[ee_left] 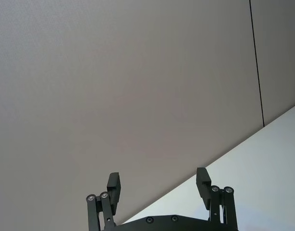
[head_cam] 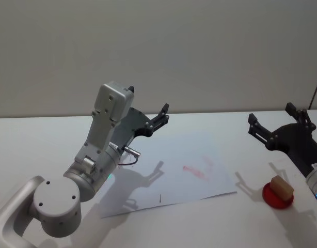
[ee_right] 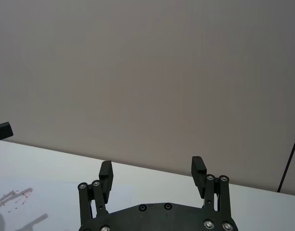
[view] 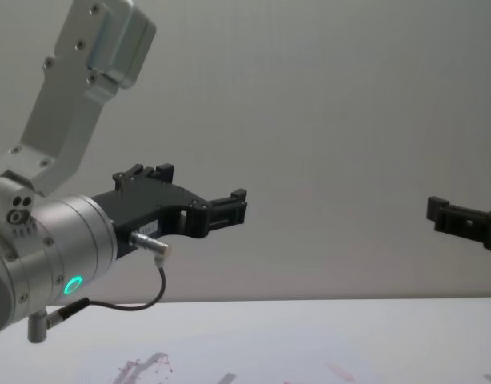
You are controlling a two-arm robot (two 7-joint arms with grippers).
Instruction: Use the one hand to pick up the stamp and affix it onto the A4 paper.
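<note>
The stamp (head_cam: 282,187), likely light and stiff, sits on a red pad (head_cam: 274,200) beside the A4 paper (head_cam: 169,178). The right gripper (head_cam: 274,121) hangs nearby, jaws apart; pinching the stamp's flat sides looks best. The left gripper (head_cam: 159,120) idles, jaws apart.

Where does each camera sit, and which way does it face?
Head: high, looking down on the table; left gripper, right gripper, A4 paper, stamp on a red pad.
Left wrist: behind the open left gripper, facing the wall.
Right wrist: behind the open right gripper, facing wall and paper.
Chest: low, looking forward; both grippers against the wall, as head view shows.
</note>
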